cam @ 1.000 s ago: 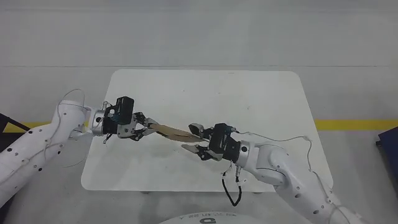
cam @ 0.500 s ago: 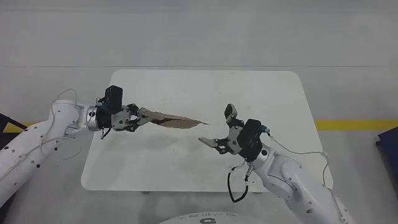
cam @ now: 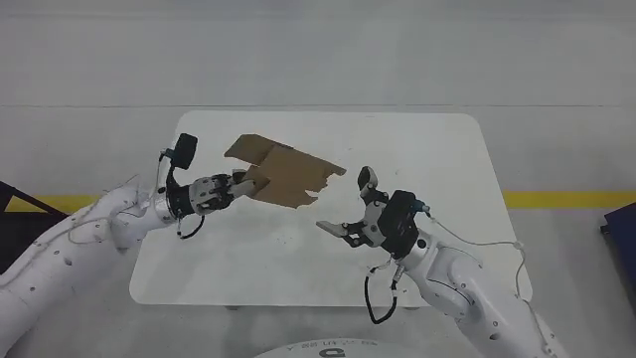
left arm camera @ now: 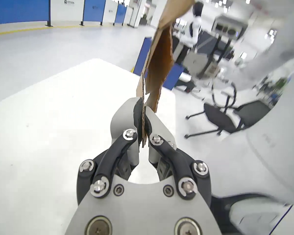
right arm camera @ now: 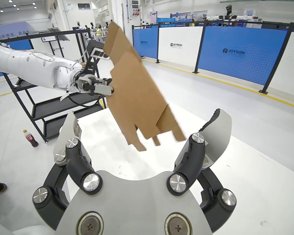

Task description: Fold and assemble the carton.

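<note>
The white table [cam: 417, 149], with rounded corners, is the largest thing here, and both arms reach over it. On the floor past its far edge, in the right wrist view, stands a black shelving rack [right arm camera: 51, 107].

The carton [cam: 283, 171] is a flat brown cardboard blank with creases and cut flaps. It is held in the air above the table's left half, clear of the surface, and tilted so that its broad face shows from above. In the right wrist view it hangs as a slanted sheet, with 1 corner high and the notched flaps pointing down toward the table.

The left gripper [cam: 241, 185] holds the carton by the edge nearest the left arm. In the left wrist view its 2 jaws are clamped on the cardboard. The corrugated edge is sandwiched between the black pads [left arm camera: 138, 113] with no gap on either side, and the sheet rises from the grip away from the camera. Nothing else touches the carton.

The right gripper [cam: 345, 201] hangs over the table right of its middle, near the carton's lower flaps but apart from them. Its 2 jaws are spread wide and hold nothing. In the right wrist view the fingers [right arm camera: 216, 133] stand to either side, with the flaps farther off between them.

A small bottle [right arm camera: 30, 138] of dark drink stands on the floor just beside the rack's foot.
</note>
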`<move>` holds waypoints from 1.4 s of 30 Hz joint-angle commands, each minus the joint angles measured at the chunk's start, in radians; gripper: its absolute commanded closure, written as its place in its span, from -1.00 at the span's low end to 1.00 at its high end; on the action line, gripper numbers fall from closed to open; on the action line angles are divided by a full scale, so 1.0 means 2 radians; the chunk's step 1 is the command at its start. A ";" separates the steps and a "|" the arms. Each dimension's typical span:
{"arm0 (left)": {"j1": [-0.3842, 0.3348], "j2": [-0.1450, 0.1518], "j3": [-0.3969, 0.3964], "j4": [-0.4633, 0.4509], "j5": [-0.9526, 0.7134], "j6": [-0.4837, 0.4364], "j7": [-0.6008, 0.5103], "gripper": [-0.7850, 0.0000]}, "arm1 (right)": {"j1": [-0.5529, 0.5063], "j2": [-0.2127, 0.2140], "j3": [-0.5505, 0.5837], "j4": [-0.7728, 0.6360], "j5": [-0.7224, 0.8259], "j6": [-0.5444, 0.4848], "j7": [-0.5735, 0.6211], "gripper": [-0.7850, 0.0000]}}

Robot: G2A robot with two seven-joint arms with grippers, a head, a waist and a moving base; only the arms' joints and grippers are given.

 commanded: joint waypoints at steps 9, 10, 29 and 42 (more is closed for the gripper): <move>-0.015 -0.008 0.006 -0.026 -0.287 0.000 -0.108 1.00 | 0.000 0.000 0.000 0.000 0.000 0.000 0.000 -1.00; -0.015 -0.008 0.006 -0.026 -0.287 0.000 -0.108 1.00 | 0.000 0.000 0.000 0.000 0.000 0.000 0.000 -1.00; 0.012 -0.030 0.006 0.018 -0.597 0.020 -0.409 1.00 | 0.099 -0.007 0.014 0.087 0.322 -0.135 0.151 -1.00; 0.024 -0.055 -0.029 0.053 -0.664 0.023 -0.517 1.00 | 0.138 -0.020 -0.015 0.103 0.280 -0.027 0.174 -1.00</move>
